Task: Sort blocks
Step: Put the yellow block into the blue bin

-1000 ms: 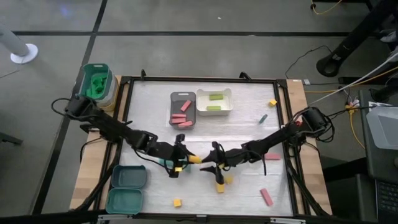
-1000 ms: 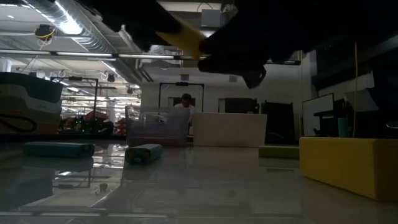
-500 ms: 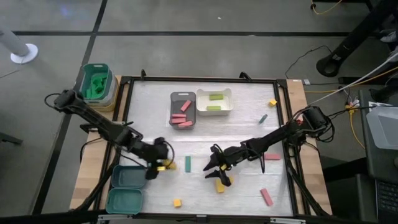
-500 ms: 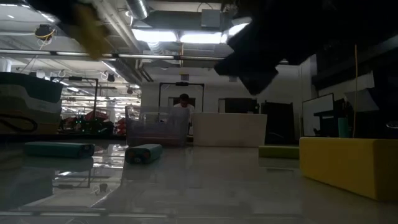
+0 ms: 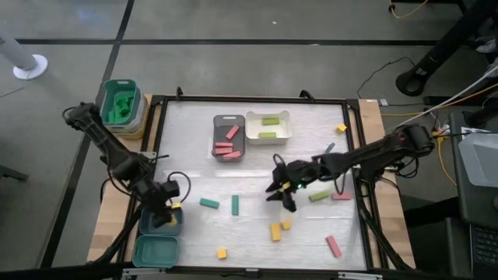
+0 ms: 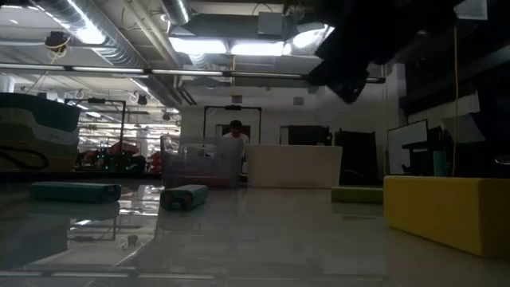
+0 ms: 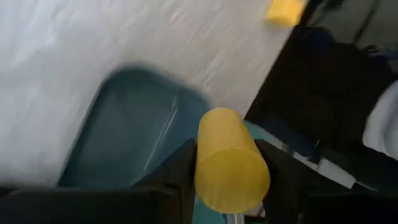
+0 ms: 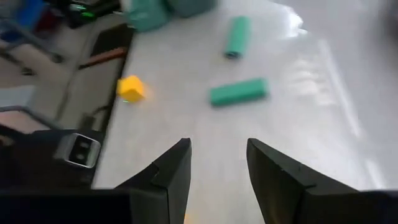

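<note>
Left tool (image 5: pixel 166 211): closed on a yellow block (image 7: pixel 230 160), which sits pinched between its two fingers; it hangs over the upper teal tray (image 5: pixel 159 222) at the bench's near-left edge.
Landmark: the grey tray (image 5: pixel 229 137), in the far middle of the bench (image 5: pixel 187 155).
Right tool (image 5: pixel 283 187): fingers apart with nothing between them; it hovers nearer than the grey tray and to its right, above bare bench.
Right arm: reaches in from the right edge of the bench.
Sorted so far: pink blocks (image 5: pixel 226 148) lie in the grey tray; light green blocks (image 5: pixel 269 127) lie in the white tray (image 5: pixel 285 127) just right of it; green pieces fill the teal bin (image 5: pixel 120 103) off the bench, left of the grey tray.
Teal trays: a second teal tray (image 5: pixel 155 250) sits just nearer than the upper one; neither shows any sorted block I can make out.
Still loose, nearer than the grey tray: two teal bars (image 5: pixel 208 204), two yellow blocks (image 5: pixel 275 231) and a small yellow cube (image 5: pixel 222 253).
Still loose, to the right of the grey tray: a light green bar (image 5: pixel 319 196), a pink bar (image 5: pixel 334 246) and a yellow cube (image 5: pixel 341 127) near the far-right corner.
Progress: I judge the sort about half done; pink and green are well started, yellow and teal mostly wait.
Step in hand: likely dropping the yellow block into the upper teal tray.
</note>
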{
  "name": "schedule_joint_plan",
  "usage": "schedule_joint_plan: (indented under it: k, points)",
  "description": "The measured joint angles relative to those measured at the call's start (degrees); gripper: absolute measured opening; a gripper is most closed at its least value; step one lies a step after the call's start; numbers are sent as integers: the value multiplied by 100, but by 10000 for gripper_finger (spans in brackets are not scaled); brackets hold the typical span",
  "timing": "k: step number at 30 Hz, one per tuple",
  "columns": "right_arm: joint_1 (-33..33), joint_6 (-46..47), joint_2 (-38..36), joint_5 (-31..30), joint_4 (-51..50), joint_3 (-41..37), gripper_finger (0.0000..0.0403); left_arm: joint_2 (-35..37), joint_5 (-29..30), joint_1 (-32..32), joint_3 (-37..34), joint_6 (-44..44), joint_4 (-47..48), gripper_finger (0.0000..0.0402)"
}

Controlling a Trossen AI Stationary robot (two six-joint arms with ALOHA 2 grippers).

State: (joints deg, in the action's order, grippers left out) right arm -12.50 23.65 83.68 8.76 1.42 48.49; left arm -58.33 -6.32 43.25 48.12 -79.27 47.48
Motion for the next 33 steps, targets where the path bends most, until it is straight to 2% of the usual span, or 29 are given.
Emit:
schedule_joint_plan:
  k: [7, 11, 14, 23, 30, 33]
  points:
    - [492, -10, -1242, -1208, -2203, 0, 154, -310, 10, 475, -2, -1538, 310, 137]
    - [887, -1, -1790, -2149, -3244, 0, 154, -604, 10, 586, -2, -1646, 303, 158]
    - [1287, 181, -2031, -2607, -3849, 0, 154, -874, 10, 592, -2, -1570, 302, 172]
    - [2996, 305, -2153, -2673, -5011, 0, 154, -1347, 10, 589, -2, -1324, 293, 195]
    - [4668, 287, -2111, -2677, -5056, 0, 154, -1345, 12, 589, -2, -1163, 291, 196]
    - [5262, -146, -2012, -2674, -5098, -2, 154, -1344, 31, 589, -2, -1161, 293, 196]
